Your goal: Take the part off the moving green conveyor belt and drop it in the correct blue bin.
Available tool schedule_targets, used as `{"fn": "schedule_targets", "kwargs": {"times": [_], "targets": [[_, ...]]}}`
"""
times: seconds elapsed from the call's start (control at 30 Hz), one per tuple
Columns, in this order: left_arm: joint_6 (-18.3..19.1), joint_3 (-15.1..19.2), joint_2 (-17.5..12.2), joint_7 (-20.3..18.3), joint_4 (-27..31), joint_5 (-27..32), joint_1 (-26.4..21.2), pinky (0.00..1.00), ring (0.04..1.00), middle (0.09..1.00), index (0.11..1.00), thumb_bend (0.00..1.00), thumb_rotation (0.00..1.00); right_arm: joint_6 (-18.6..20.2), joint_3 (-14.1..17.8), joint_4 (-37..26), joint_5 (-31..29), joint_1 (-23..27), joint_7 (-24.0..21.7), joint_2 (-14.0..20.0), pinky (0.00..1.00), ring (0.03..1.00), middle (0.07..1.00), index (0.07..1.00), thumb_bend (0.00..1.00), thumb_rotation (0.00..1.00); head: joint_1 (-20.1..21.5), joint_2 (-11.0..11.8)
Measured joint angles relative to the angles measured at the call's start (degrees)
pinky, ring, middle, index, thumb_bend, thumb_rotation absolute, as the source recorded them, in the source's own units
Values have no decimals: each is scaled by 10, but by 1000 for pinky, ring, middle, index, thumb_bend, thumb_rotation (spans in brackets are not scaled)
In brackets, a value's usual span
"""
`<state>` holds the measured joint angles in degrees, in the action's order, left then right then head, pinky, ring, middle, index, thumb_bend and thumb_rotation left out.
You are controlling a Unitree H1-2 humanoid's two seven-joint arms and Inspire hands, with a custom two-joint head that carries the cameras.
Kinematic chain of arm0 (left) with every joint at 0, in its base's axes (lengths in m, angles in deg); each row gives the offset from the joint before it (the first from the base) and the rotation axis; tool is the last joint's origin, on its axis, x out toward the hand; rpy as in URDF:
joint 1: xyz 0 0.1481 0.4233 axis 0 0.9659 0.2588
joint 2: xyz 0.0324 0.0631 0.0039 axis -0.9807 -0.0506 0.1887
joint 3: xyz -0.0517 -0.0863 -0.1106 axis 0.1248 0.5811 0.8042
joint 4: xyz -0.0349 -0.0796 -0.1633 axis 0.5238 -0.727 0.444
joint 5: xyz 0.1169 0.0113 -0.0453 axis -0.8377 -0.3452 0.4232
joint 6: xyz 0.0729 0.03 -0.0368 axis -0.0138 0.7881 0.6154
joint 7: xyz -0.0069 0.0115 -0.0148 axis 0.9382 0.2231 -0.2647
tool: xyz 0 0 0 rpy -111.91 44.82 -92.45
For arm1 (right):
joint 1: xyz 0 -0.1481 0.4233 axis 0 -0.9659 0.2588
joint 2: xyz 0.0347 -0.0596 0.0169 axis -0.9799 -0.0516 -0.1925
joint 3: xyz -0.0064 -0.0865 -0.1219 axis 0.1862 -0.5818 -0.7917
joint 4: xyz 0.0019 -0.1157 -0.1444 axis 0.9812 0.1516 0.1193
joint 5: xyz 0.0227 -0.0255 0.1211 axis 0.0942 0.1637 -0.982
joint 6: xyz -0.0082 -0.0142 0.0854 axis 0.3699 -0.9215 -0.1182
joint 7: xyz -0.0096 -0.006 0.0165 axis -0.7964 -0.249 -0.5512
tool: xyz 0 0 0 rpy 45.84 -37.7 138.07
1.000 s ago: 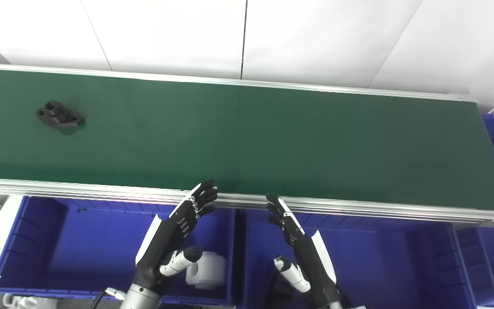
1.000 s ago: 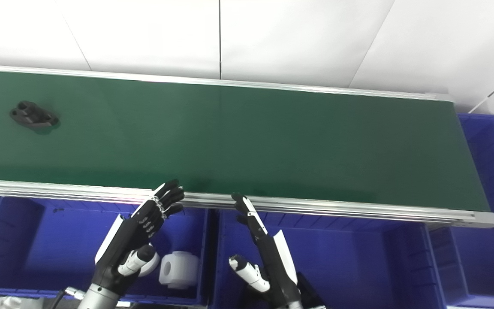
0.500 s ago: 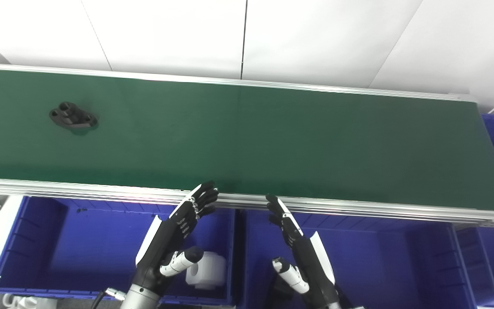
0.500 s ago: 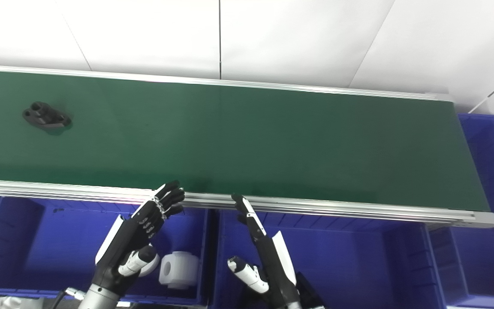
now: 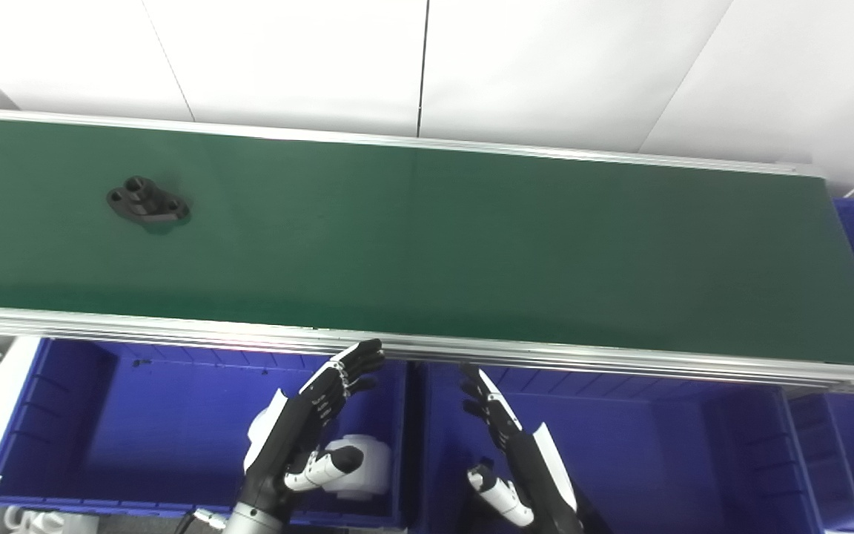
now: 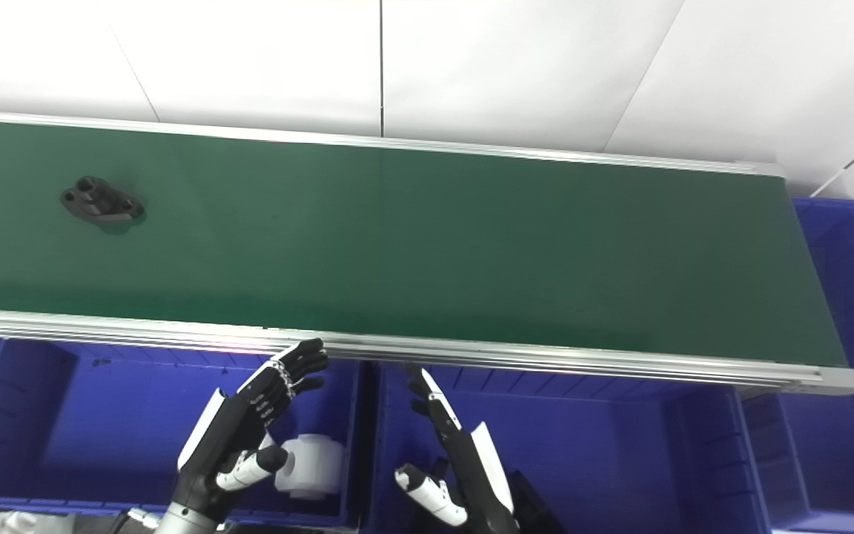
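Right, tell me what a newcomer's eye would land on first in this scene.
The long green conveyor belt runs across the whole picture, with a lone black part lying toward its left end. Below its near rail sit blue bins, and the left one holds a white part. The left hand and right hand hover open over the bins, holding nothing.

White part (image 6: 313, 465): partly hidden behind the left hand (image 6: 238, 437); its full shape cannot be told.
Left hand: wrist and arm cut off by the bottom edge.
Right hand (image 5: 520, 463): its base runs out of the picture at the bottom; the dark thing just behind it cannot be made out.
Black part (image 5: 147, 205): far up and left of the left hand, too small to read its holes clearly.
Conveyor belt (image 5: 471, 245): left end cut off.
Far-right bin (image 6: 853, 252): cut off by the right edge.
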<state>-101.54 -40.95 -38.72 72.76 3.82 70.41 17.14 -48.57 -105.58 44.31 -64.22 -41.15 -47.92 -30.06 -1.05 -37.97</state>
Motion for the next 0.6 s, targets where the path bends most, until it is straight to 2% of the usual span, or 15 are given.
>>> {"fn": "schedule_targets", "kwargs": {"times": [0.07, 0.13, 0.23, 0.6], "targets": [[0, -4, 13, 5, -11, -12, -5, 778, 841, 838, 824, 920, 705, 0, 1, 0, -11, 6, 0, 8, 885, 951, 974, 956, 917, 940, -31, 6], [0, -8, 25, 8, -16, -24, -6, 776, 836, 826, 812, 943, 684, -1, 4, 0, -18, 9, 1, 16, 882, 948, 979, 971, 915, 979, -40, 10], [-1, -10, 37, 16, -32, -35, -11, 763, 834, 819, 805, 950, 676, -1, 4, 0, -20, 11, 11, 27, 869, 930, 964, 965, 921, 986, -47, 13], [-1, -20, 41, 32, -40, -45, -22, 745, 830, 820, 800, 939, 639, -1, -11, 0, -20, 23, 44, 51, 852, 915, 957, 964, 910, 990, -57, 9]]}}
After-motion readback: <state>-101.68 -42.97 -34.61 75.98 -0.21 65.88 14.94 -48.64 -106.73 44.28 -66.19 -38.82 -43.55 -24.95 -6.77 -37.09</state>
